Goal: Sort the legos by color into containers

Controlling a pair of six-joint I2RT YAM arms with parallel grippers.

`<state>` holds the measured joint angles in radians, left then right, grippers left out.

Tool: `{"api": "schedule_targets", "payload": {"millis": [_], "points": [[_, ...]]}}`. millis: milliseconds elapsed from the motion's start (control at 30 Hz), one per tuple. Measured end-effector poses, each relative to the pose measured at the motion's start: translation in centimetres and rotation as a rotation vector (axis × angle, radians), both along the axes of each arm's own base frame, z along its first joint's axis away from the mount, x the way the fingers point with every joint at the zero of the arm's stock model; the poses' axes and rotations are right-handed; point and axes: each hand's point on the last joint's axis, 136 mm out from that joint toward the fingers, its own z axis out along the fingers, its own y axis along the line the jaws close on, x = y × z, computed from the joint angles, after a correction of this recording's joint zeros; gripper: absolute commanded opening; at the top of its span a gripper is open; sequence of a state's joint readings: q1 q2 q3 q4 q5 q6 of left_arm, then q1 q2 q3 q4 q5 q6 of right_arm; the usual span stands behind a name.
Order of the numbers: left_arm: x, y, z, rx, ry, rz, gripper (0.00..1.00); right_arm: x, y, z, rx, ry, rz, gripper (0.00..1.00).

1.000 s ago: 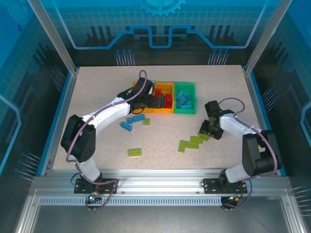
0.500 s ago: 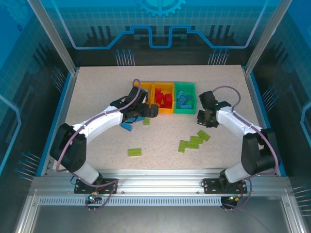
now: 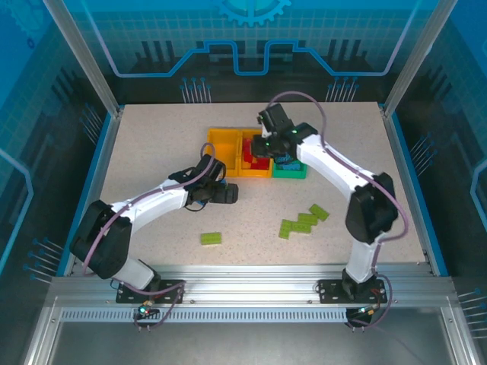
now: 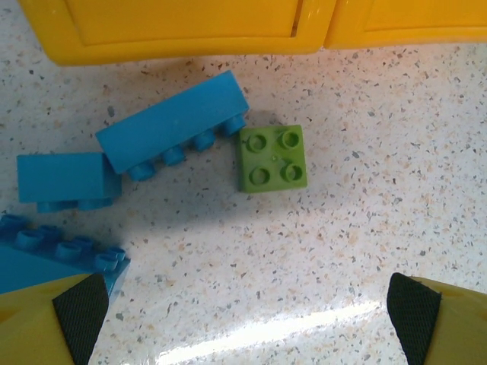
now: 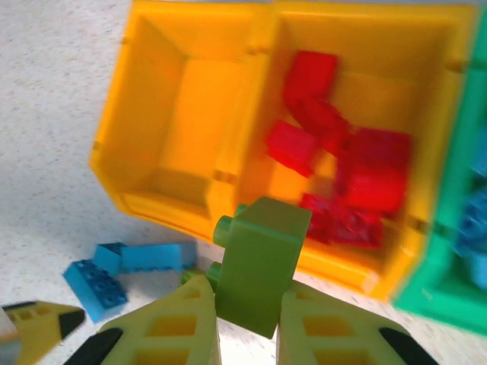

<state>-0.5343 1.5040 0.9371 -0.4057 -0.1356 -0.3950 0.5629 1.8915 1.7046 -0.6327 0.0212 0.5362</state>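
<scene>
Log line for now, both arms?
left gripper: open above loose blue bricks | right gripper: shut on lime brick | left yellow bin: empty | middle yellow bin: red bricks

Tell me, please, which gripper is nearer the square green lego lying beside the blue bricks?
Left. The left gripper hovers open over the square green lego; the right gripper is by the yellow bins, holding another green brick.

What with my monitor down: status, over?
Right pincer shut on lime brick, above the orange-yellow bins. Left pincer open over blue bricks on table. No obstruction seen.
</scene>
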Motion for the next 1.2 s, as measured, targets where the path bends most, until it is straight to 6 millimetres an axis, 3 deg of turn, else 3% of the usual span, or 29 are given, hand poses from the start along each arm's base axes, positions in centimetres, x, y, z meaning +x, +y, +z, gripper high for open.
{"api": "schedule_targets", "payload": {"millis": [100,333,567,667,867,1067,1200], "points": [[-0.5,0.3,-0.1,-0.003,0.004,0.008,0.99,1.6,2.6,-0.9,0.035,0.013,0.047,0.19],[-1.6,0.8,-1.2,0.002,0.03,0.02,0.99,3.5,5.9,-3.0,0.096,0.063,0.112,0.2],[-1.2,0.3,-1.3,-0.021,0.018,0.037,0.99,5.2,7.7,-4.2,0.124,0.075,0.135,0.31],[-1.1,-0.2,-2.1,-0.029,0.035,0.042,0.98,5.8,8.2,-4.9,0.124,0.082,0.137,0.41],[-1.1,-1.1,-3.7,-0.024,0.072,0.038,0.95,5.6,8.1,-5.7,0.115,0.109,0.132,0.67],[0.4,-2.3,-4.3,-0.024,0.078,0.045,0.87,3.5,6.6,-4.8,0.102,0.117,0.123,0.71],[1.7,-2.8,-4.6,-0.01,0.069,0.053,0.83,1.2,4.6,-2.6,0.107,0.091,0.11,0.72]]}}
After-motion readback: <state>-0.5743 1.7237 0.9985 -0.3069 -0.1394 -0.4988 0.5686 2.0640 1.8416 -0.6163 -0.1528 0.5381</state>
